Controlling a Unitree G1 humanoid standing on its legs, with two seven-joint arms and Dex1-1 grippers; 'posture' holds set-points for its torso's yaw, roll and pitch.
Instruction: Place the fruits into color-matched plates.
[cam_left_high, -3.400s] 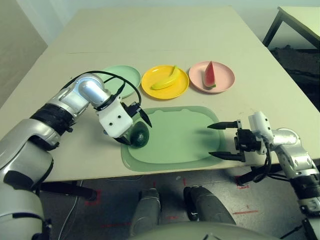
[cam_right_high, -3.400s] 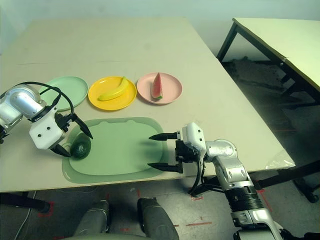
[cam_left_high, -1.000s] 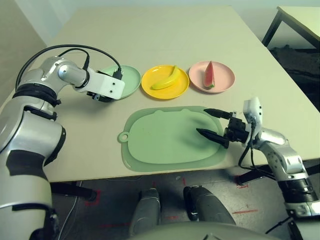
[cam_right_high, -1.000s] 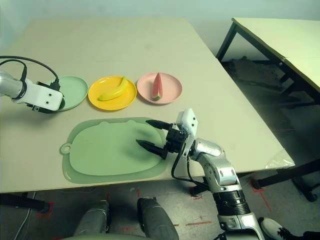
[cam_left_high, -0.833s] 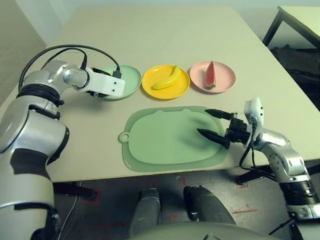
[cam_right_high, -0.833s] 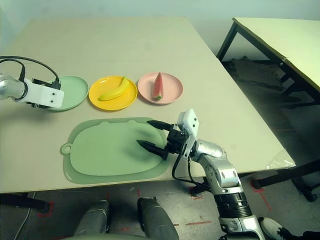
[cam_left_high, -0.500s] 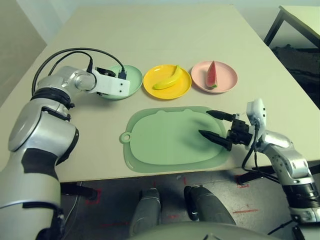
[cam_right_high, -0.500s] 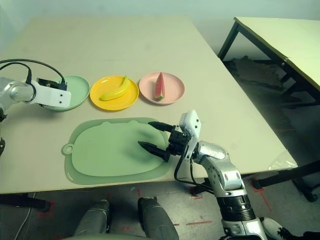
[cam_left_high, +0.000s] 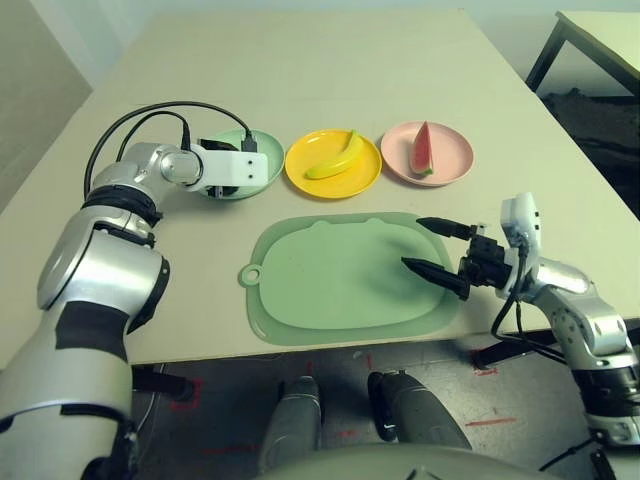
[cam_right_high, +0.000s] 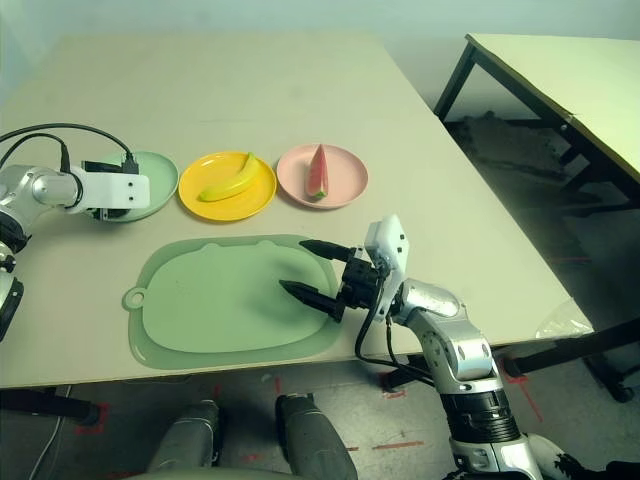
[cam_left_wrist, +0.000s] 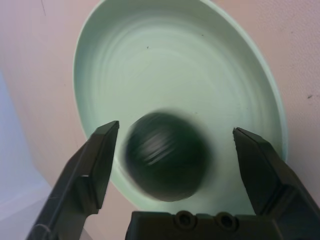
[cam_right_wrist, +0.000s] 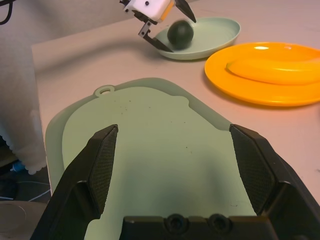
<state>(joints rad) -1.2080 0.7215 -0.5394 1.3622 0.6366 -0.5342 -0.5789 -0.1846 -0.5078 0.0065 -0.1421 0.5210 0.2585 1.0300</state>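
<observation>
We see the avocado (cam_left_wrist: 165, 156) in the mint plate (cam_left_wrist: 200, 65) between the wide left pincer (cam_left_wrist: 175, 165) fingers — unheld; banana (cam_left_high: 336, 158) on yellow plate (cam_left_high: 300, 176), watermelon (cam_left_high: 421, 149) on pink plate (cam_left_high: 450, 165); right pincer (cam_left_high: 432, 248) wide, empty.

A lab or test room: a plain beige rectangular table (cam_right_high: 250, 90) on a grey floor marked with red tape (cam_left_high: 190, 392), and a second black-legged table (cam_right_high: 560, 80) at two o'clock.

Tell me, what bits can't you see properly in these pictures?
- Avocado: blurred in the left wrist view; hidden behind the left gripper in the eye views.
- Mint green plate: partly covered by that gripper.
- Yellow plate: cut off by the right wrist view's edge.
</observation>
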